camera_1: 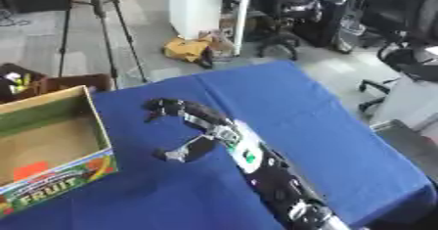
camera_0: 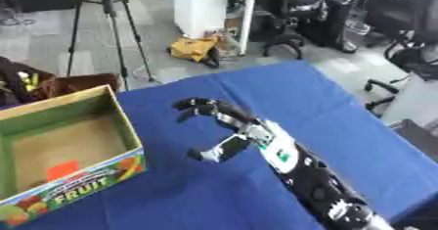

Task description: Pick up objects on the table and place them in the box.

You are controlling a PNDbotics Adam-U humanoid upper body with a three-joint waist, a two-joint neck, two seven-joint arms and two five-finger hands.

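While my right arm reaches across the blue desk (camera_0: 342, 121), my right hand (camera_0: 224, 126) hangs over the cloth with its fingers (camera_0: 195, 105) bent a little and spread, holding nothing. Just to its left sits the box (camera_0: 128, 141), open on top, with something small and orange (camera_0: 61, 169) lying inside it.

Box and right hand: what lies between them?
Only bare blue cloth separates the hand from the box; the left eye view shows it best.
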